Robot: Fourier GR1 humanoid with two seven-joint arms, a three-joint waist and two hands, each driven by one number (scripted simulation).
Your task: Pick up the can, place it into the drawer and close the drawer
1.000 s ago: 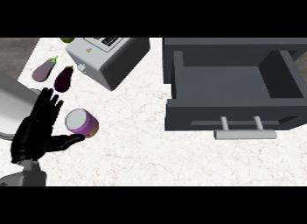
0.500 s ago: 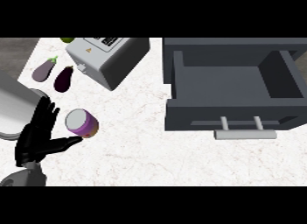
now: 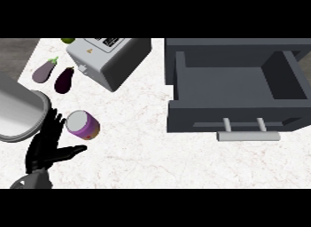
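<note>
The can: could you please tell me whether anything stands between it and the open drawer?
Nothing visible does. Only bare counter lies between the can and the drawer; the toaster stands farther back, off that line.

Free counter between can and open drawer; toaster behind.

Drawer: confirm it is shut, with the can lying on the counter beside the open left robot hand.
Wrong in one respect: the drawer is open, pulled out, as the head view shows. The rest stands: the can lies on the counter beside the open left robot hand.
</note>
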